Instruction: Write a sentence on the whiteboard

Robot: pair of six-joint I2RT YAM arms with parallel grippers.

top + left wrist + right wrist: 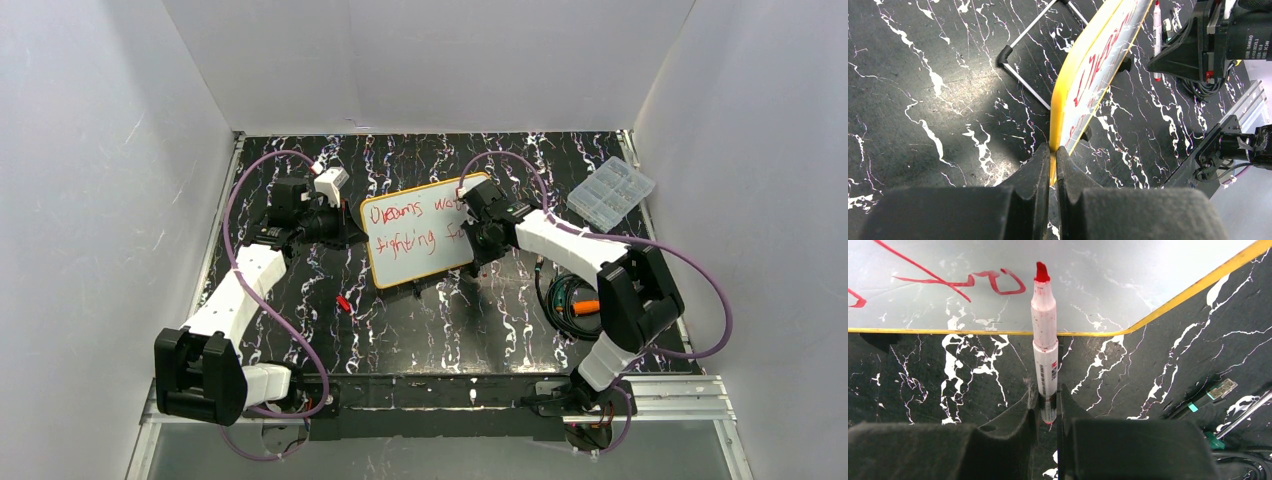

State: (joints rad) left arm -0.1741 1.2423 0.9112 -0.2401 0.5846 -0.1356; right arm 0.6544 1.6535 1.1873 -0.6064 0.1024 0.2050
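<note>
Mid-surface (420, 340), the board (415, 243) stands propped on its feet, likely light, stiff and tippy.
Its yellow frame edge, the safest hold, is clamped in the left end effector (1052, 150); the right end effector (1049, 396) grips a slim, slick marker (1044, 340) by its tail.

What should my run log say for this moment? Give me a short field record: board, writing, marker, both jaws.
whiteboard: yellow-framed, propped up at a tilt on the black marbled table
sentence: red, two lines, "Dreams wo…" over "fighting fo…"; line ends hidden behind the right arm
marker: red, uncapped, tip at the board's lower right area; contact cannot be told
left jaws: shut on the whiteboard's yellow edge
right jaws: shut on the marker's barrel
clear compartment box: far right of the table, untouched
</note>
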